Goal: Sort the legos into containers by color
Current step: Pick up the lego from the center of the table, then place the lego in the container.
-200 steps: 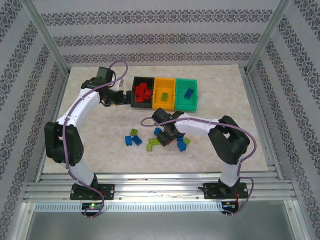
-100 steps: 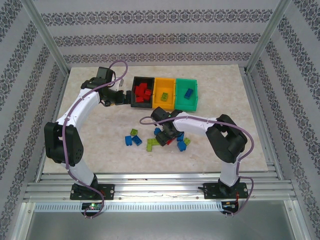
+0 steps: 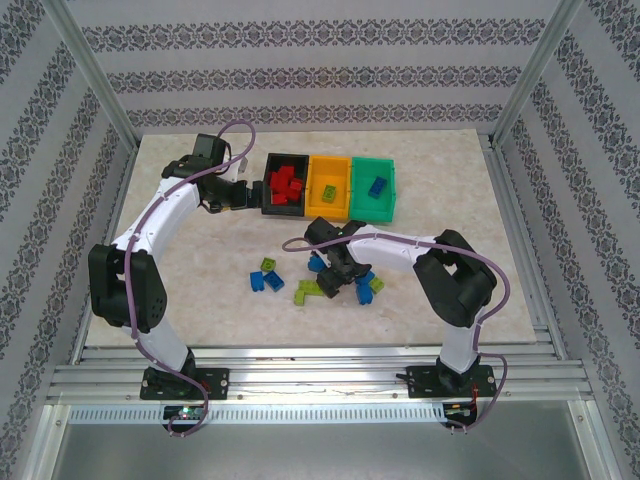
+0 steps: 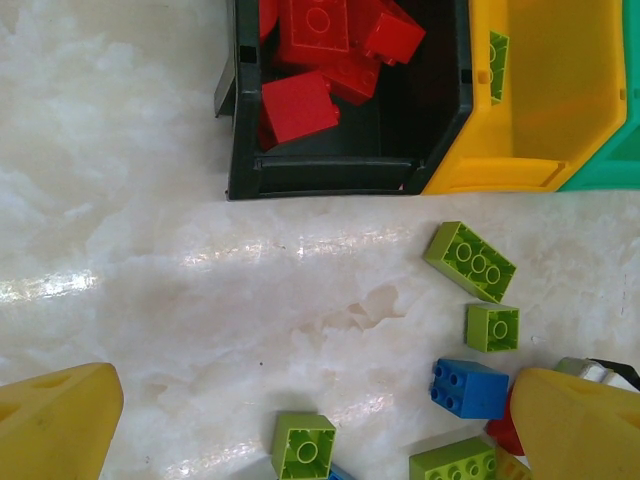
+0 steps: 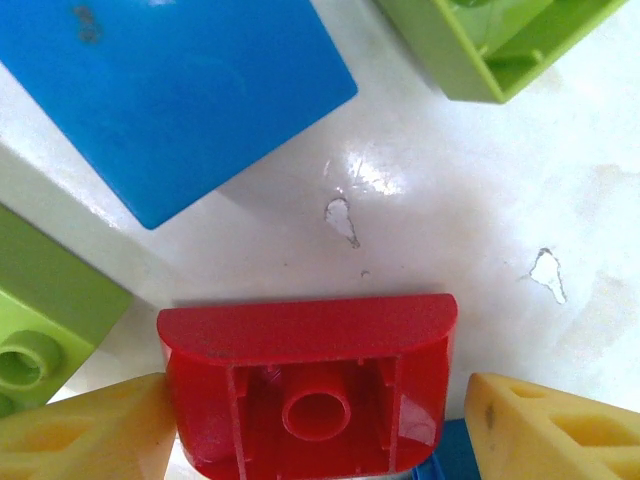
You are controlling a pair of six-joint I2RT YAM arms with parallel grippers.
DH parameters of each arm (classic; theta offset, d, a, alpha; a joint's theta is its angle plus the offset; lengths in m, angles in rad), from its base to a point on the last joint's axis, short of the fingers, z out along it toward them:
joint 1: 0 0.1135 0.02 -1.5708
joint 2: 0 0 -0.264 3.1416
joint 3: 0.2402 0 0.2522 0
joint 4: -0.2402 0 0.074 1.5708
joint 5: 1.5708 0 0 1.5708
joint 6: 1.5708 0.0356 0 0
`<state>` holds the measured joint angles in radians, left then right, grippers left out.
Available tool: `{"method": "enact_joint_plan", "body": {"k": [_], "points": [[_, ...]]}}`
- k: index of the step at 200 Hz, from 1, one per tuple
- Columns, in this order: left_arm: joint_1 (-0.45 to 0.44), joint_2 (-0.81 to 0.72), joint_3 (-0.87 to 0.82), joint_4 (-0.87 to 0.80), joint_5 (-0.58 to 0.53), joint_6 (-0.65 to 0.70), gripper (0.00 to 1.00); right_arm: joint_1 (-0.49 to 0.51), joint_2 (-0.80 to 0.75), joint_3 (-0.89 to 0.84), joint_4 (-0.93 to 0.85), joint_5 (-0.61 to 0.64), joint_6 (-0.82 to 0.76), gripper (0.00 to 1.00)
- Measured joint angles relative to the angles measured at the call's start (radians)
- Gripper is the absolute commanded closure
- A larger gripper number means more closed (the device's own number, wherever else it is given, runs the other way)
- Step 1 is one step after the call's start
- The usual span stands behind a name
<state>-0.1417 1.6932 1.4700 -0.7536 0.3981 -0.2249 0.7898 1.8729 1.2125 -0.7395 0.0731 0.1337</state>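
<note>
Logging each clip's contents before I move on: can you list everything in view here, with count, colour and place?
black bin: one, left end of the joined row
orange bin: one, middle of the row
green bin: one, right end of the row
red legos: several, in the black bin
lime lego: one, in the orange bin
blue lego: one, in the green bin
loose lime legos: several, on the table in front of the bins
loose blue legos: a few, in the same pile
red lego: one, upside down in the pile
table: one, pale marbled
left gripper: open, empty, near the black bin
right gripper: fingers flank the red lego, grip unclear
</note>
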Motion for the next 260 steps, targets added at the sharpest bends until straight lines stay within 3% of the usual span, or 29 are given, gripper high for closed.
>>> {"method": "enact_joint_plan", "body": {"k": [33, 83, 174, 216, 260], "points": [[0.000, 0.000, 0.000, 0.000, 0.002, 0.000, 0.00, 0.000, 0.004, -0.002, 0.016, -0.026, 0.020, 0.27], [0.000, 0.000, 0.000, 0.000, 0.002, 0.000, 0.00, 0.000, 0.018, 0.011, 0.026, -0.049, 0.024, 0.39], [0.000, 0.000, 0.000, 0.000, -0.006, 0.000, 0.00, -0.024, -0.097, 0.029, 0.037, -0.034, 0.018, 0.40], [0.000, -0.005, -0.007, 0.007, -0.035, 0.000, 0.00, -0.092, -0.071, 0.209, 0.084, -0.067, 0.019, 0.39], [0.020, -0.015, -0.016, 0.010, -0.062, 0.000, 0.00, -0.156, 0.185, 0.602, 0.138, -0.139, 0.047, 0.37]]}}
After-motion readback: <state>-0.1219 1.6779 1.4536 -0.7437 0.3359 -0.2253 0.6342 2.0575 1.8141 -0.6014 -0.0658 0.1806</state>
